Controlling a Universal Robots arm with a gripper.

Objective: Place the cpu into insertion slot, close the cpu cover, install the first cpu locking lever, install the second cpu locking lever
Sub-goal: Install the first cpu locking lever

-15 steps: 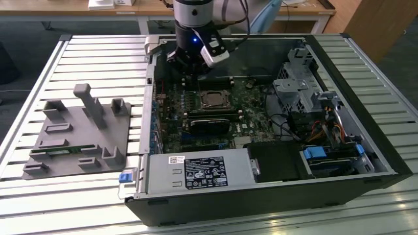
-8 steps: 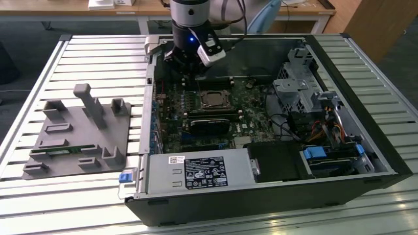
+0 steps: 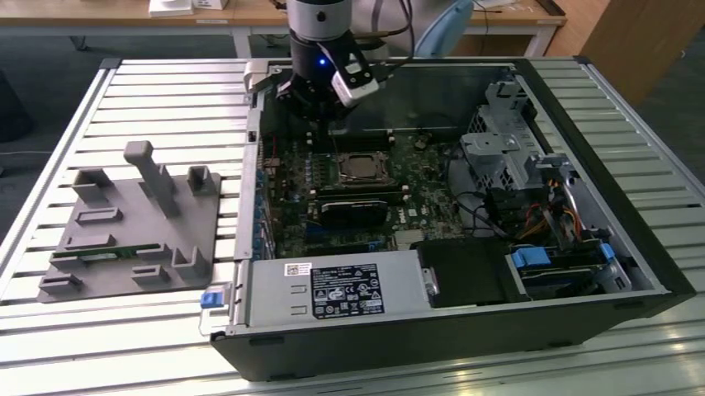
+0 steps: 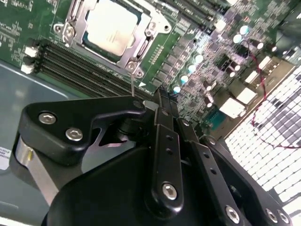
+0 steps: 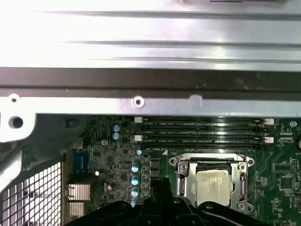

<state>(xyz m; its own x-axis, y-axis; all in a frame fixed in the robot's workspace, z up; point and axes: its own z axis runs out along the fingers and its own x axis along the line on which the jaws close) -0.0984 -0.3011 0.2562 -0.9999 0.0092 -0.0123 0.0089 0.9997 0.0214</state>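
Note:
The cpu point(image 3: 358, 167) is a small square chip with a silvery top, lying flat in the insertion slot point(image 3: 337, 169) on the green board inside the open computer case. In both wrist views the cpu point(image 4: 113, 26) point(image 5: 214, 183) shows through the window of the cpu cover point(image 4: 141, 47) point(image 5: 184, 183), which lies down around it. A thin wire lever point(image 4: 133, 87) sticks up from the socket's corner, close to my fingertips. My gripper point(image 3: 327, 124) point(image 4: 162, 96) point(image 5: 162, 188) hangs over the board just behind the socket, shut, with nothing seen between its fingers.
Memory slots point(image 5: 202, 132) run between the socket and the case's back wall point(image 5: 141, 75). A black block point(image 3: 352, 206) sits in front of the socket, with the power supply point(image 3: 330, 289) nearer still. A drive cage point(image 3: 507, 157) stands on the exterior view's right. A grey fixture point(image 3: 132, 223) lies outside the case.

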